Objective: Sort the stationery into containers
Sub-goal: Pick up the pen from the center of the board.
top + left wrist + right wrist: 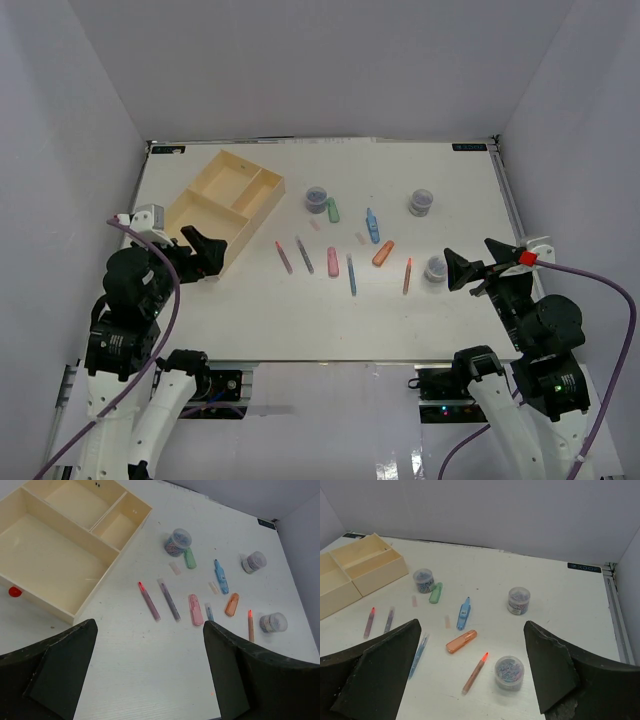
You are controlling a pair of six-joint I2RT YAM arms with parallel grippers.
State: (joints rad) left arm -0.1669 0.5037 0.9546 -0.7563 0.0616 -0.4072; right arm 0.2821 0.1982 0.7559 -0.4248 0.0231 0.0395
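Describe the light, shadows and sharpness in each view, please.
Top external view: even, soft light on the table, faint shadows, small items distinct. Left wrist view: the tray and the pink pen are crisp, while the near left fingers are dark, with little detail. Right wrist view: the right fingers are equally dark; the nearest jar casts only a soft shadow.

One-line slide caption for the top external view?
Nothing sorted yet: left gripper and right gripper, both open and empty, flank pens, markers and three jars scattered beside the empty cream tray.
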